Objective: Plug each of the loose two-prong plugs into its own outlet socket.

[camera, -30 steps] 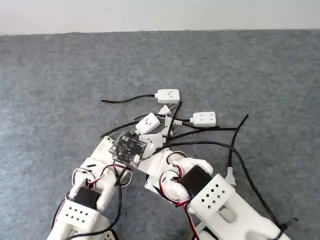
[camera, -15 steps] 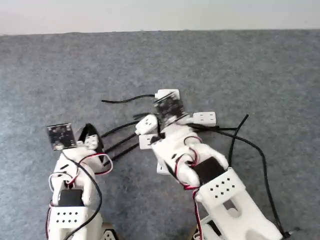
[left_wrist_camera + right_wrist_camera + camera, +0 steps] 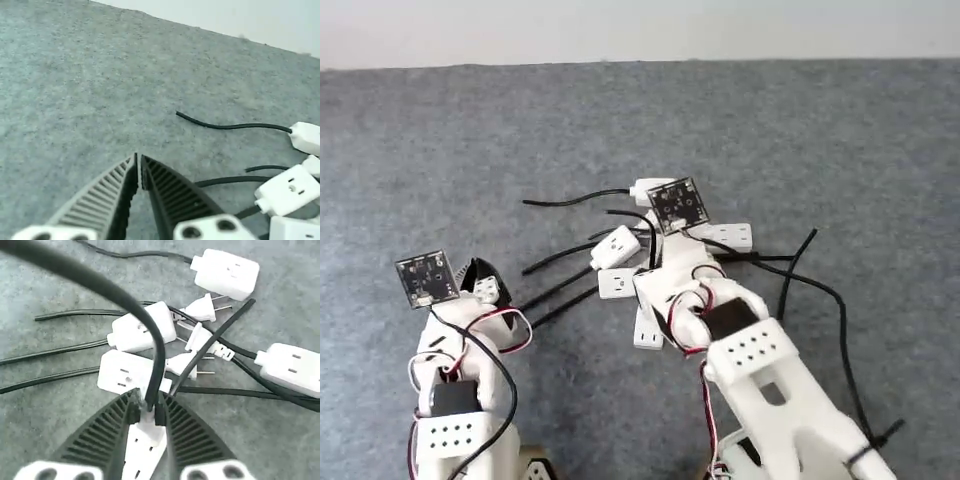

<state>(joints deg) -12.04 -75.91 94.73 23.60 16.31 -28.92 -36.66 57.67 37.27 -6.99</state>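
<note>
- Where your left arm sat over the cluster a second ago, it now stands drawn back to the left. The left gripper has its fingers closed together on nothing, above bare surface.
- Your right arm has pushed forward over the pile. The right gripper has its fingers pinched on a black cable.
- Three loose plugs lie unplugged among the white sockets mid-surface, with one socket under the right fingers.
</note>
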